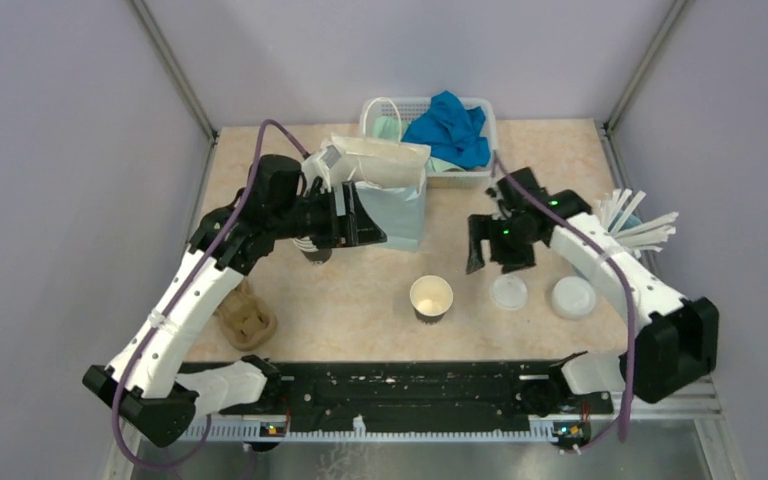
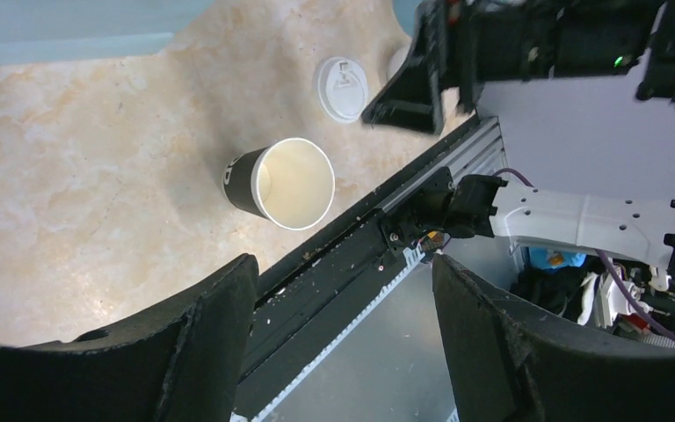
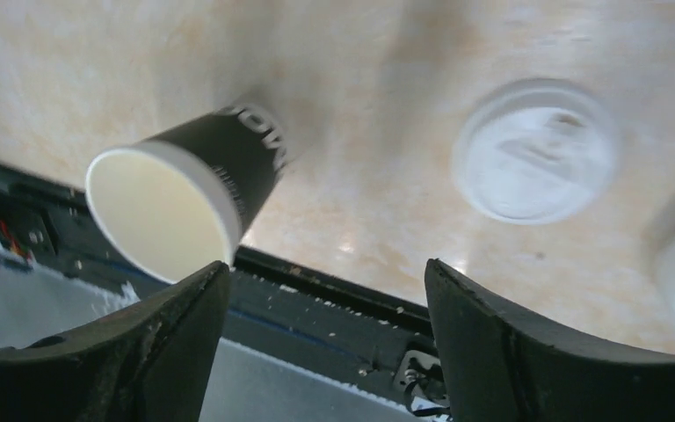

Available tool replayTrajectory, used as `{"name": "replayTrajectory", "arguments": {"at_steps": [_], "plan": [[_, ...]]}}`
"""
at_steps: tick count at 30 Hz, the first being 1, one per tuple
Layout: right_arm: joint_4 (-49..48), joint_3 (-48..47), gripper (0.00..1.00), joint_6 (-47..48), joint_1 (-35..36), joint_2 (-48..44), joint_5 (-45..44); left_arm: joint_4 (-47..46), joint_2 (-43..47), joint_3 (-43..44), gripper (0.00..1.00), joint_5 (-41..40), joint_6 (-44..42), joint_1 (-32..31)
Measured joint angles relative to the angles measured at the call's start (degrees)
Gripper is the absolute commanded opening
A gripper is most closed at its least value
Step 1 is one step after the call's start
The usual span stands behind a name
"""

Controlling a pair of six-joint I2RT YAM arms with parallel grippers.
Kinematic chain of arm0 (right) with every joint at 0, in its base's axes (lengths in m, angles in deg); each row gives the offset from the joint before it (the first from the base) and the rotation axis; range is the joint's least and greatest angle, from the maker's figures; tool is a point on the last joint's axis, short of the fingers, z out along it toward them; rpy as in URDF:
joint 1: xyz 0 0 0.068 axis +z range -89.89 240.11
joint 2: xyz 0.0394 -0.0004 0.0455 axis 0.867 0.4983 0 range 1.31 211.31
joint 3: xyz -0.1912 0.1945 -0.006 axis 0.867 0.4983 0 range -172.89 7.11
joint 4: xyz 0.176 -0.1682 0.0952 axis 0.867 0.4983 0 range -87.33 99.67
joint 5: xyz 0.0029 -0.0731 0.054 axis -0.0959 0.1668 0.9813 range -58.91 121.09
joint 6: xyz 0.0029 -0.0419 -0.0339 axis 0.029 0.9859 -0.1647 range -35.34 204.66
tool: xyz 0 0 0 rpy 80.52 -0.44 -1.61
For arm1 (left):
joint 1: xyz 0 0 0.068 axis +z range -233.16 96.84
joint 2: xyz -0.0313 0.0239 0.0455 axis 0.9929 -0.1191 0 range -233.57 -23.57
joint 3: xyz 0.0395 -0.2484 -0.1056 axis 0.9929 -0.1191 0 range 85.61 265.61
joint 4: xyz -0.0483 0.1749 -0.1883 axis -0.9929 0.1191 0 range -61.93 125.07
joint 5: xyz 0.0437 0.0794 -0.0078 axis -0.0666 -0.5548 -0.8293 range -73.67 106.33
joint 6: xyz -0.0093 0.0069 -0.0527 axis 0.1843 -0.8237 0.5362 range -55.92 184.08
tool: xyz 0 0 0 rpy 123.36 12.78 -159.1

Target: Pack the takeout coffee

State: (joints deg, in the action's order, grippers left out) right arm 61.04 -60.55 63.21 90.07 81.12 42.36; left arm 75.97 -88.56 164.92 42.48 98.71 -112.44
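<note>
One open paper cup with a cream inside stands near the table's front middle. It also shows in the left wrist view and the right wrist view, where its wall looks dark. Two white lids lie to its right; one shows in each wrist view. A second cup is mostly hidden under my left wrist. My left gripper is open and empty beside the paper bag. My right gripper is open and empty, hovering above and behind the nearer lid.
A white and light blue paper bag stands at the back middle. Behind it a white basket holds a blue cloth. A brown pulp cup tray lies front left. A light blue cup of white sticks stands at right.
</note>
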Motion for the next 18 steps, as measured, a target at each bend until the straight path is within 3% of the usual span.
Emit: {"name": "replayTrajectory", "arguments": {"at_steps": [5, 12, 18], "plan": [[-0.72, 2.73, 0.98, 2.01, -14.56, -5.79, -6.40, -0.52, 0.00, -0.02, 0.79, -2.14, 1.20, -3.15], [-5.70, 10.78, 0.99, 3.08, -15.06, 6.45, -11.47, -0.74, -0.02, -0.02, 0.80, -3.30, 1.44, -4.02], [-7.56, 11.69, 0.98, 3.39, -15.06, 7.76, -12.81, -0.70, 0.00, -0.02, 0.80, -3.82, 1.44, -4.09]]}}
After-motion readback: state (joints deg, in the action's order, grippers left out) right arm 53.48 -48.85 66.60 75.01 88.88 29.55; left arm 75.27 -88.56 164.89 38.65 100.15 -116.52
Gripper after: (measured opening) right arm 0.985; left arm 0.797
